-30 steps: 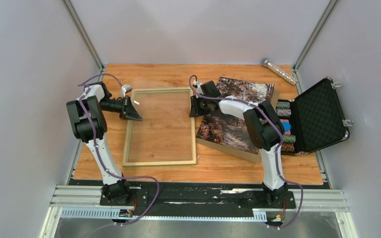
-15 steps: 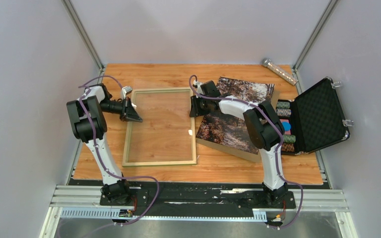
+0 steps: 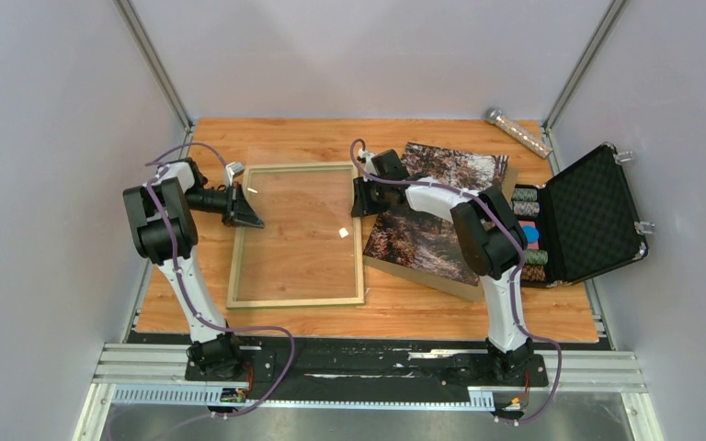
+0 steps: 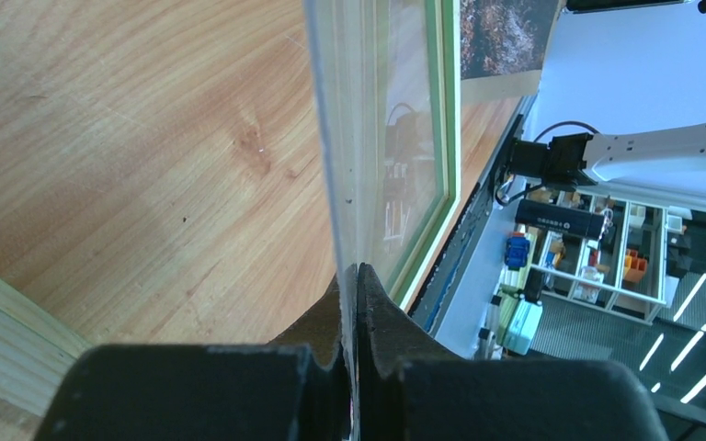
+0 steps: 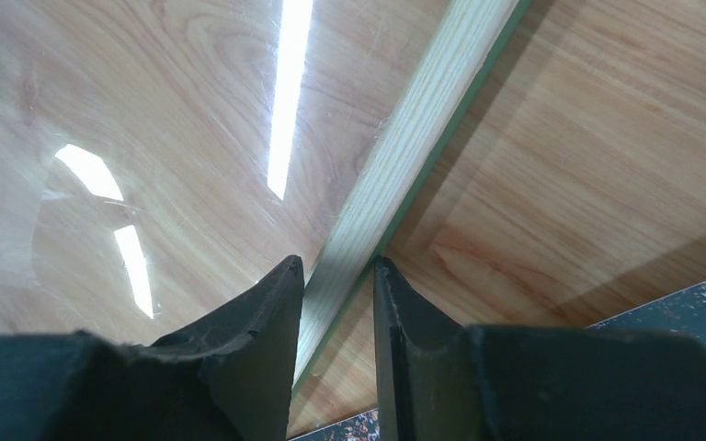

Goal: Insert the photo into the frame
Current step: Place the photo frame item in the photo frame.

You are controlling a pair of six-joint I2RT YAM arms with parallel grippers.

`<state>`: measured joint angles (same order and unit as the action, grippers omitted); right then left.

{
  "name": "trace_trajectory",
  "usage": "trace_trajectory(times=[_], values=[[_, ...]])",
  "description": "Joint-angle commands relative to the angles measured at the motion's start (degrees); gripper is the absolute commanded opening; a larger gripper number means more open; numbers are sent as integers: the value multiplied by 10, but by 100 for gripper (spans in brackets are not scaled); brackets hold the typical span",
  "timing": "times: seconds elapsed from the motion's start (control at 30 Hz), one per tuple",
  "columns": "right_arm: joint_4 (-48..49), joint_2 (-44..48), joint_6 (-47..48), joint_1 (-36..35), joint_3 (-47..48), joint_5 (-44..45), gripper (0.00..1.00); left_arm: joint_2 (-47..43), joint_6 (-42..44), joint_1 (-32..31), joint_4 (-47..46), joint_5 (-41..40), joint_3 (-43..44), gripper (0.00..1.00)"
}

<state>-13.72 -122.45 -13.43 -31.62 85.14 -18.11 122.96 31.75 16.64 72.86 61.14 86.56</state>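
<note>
Left gripper (image 4: 351, 276) pinching clear pane (image 4: 354, 110), right gripper (image 5: 337, 266) seemingly clamping frame (image 5: 414, 138), photo (image 3: 414, 243) part-hidden.

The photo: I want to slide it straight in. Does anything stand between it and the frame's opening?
Yes. A clear pane lies over the opening of the frame, its left edge pinched in the left gripper. The right gripper clamps the right rail, and that arm reaches over the photo.

Scanning all my views: no text, label, brand or number readable. Faint raised marking on left pincer (image 4: 357, 276) housing, too blurred to read. Boxes on background shelf (image 4: 597, 253) too small to read.
</note>
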Motion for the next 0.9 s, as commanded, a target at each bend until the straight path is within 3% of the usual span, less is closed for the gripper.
trace_trajectory(times=[0.0, 0.87], values=[[8, -13, 0, -5, 16, 5, 31, -26, -8, -5, 5, 18, -6, 0], [7, -19, -3, -5, 17, 8, 30, -54, -28, -4, -20, 26, -31, 0]])
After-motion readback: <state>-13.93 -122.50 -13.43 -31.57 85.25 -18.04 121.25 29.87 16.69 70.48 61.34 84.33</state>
